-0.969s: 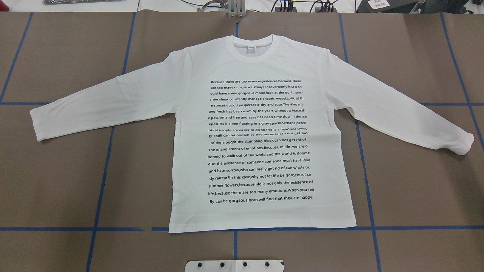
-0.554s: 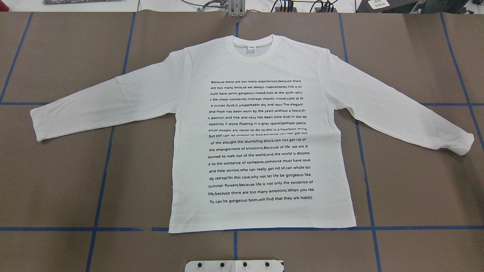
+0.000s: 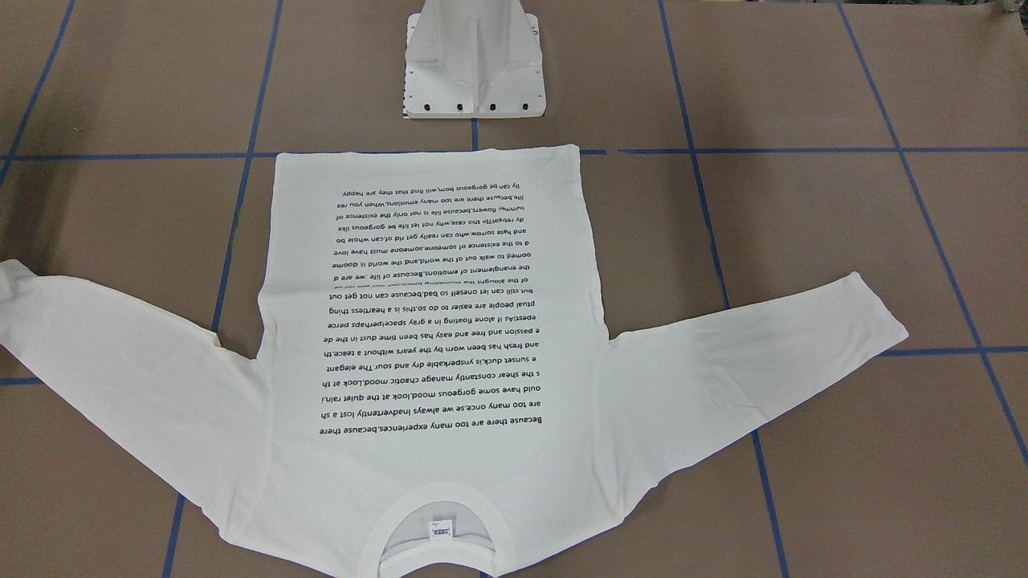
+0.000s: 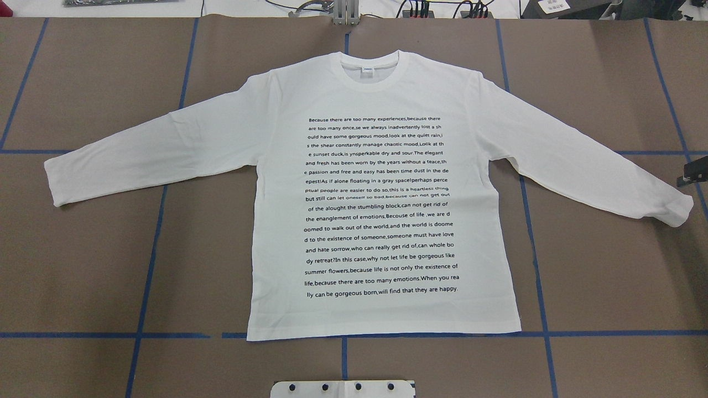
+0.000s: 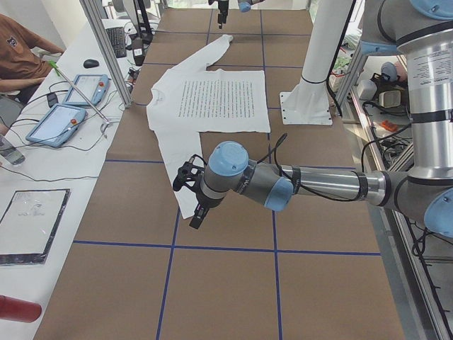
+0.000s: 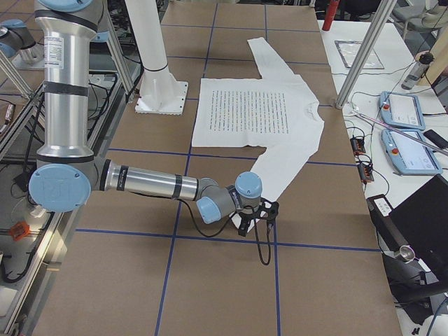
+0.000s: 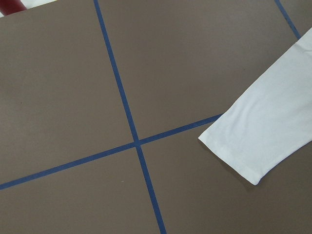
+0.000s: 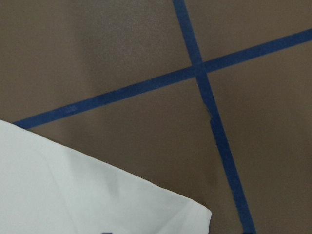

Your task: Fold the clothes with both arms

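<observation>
One T-shirt (image 3: pixel 434 337) is lying flat, print up, facing the front camera. Overhead, the right gripper (image 4: pixel 691 178) is newly edging in beside the right cuff (image 4: pixel 676 213): folding is just starting. Left view: the left gripper (image 5: pixel 192 211) is hovering by the other cuff (image 5: pixel 182 204). Both grippers are open.

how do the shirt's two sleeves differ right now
The left-side sleeve slants less and ends higher in the overhead view; the right-side sleeve reaches lower. The left cuff ends straight; the right cuff looks rounded and slightly puckered. Both are white, spread out, unfolded.
</observation>
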Available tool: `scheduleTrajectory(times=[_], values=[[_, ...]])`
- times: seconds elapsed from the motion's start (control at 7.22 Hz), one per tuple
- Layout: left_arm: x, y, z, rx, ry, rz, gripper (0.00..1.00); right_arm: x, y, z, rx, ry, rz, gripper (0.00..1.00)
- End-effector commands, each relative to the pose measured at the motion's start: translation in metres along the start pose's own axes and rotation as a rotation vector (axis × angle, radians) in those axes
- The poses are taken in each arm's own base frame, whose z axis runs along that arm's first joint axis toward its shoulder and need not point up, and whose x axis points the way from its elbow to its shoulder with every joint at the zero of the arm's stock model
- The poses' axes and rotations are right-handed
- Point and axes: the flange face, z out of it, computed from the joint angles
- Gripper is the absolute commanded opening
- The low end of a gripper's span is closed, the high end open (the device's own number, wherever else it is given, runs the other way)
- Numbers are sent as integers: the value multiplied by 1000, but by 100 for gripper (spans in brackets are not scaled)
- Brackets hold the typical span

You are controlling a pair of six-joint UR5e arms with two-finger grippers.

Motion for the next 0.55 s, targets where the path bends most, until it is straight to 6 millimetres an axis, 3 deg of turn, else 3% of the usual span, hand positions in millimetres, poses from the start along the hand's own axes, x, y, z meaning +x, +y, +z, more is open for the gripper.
scheduleTrajectory(times=[0.0,0.42], values=[[2,-2,-2,7,-1,7,99,6,2,14,-17,16,9,88],[4,-3,-5,14,-2,13,100,3,-4,24,-31,25,13,80]])
